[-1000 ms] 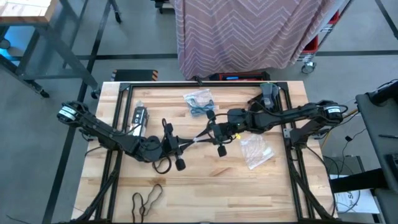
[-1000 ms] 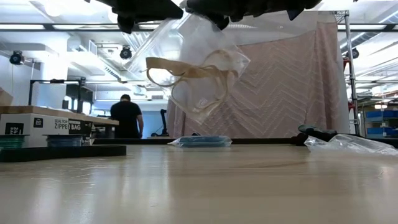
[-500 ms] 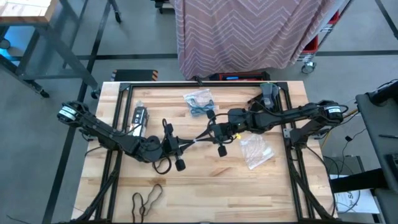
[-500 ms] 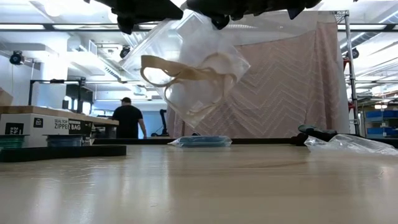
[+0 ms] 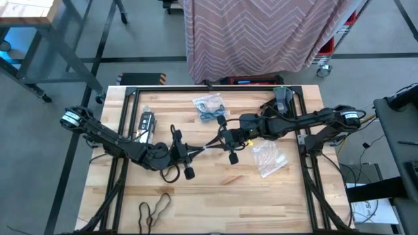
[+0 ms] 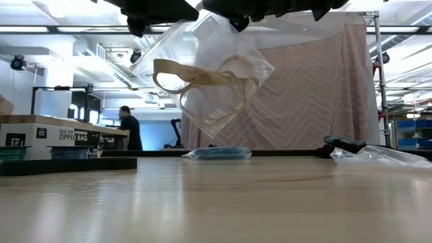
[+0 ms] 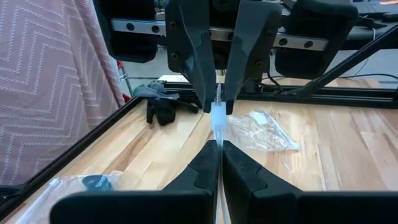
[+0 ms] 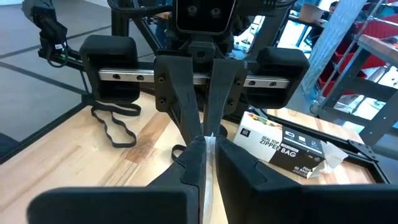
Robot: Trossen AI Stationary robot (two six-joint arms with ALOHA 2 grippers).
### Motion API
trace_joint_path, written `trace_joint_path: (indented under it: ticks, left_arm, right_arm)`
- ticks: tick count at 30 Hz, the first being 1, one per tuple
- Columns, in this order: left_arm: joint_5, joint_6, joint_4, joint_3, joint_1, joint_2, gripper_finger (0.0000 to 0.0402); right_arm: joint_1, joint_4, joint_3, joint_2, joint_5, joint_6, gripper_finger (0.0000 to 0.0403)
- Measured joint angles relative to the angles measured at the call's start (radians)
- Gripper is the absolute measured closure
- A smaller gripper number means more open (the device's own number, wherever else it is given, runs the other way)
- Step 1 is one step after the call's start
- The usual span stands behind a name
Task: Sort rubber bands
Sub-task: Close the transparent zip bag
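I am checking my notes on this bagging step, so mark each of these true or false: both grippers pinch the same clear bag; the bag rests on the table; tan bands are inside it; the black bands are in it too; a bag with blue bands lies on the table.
1. Both grippers pinch the same clear bag. True: the left gripper and the right gripper are shut on the clear bag from opposite sides.
2. The bag rests on the table. False: it hangs above the table.
3. Tan rubber bands are inside it. True.
4. The black rubber bands are in it too. False: they lie loose near the table's front edge.
5. A bag with blue bands lies on the table. True.
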Motion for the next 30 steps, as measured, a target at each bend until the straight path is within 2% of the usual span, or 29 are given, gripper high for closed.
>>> trace_joint_path:
  ticks: [25, 30]
  left_arm:
    - [-0.024, 0.020, 0.000, -0.005, 0.000, 0.001, 0.0401]
    - [-0.027, 0.023, 0.000, -0.004, 0.000, -0.004, 0.0401]
  right_arm:
    - [0.000, 0.022, 0.002, 0.051, 0.001, 0.019, 0.0384]
    - [-0.001, 0.032, 0.002, 0.046, 0.001, 0.062, 0.0380]
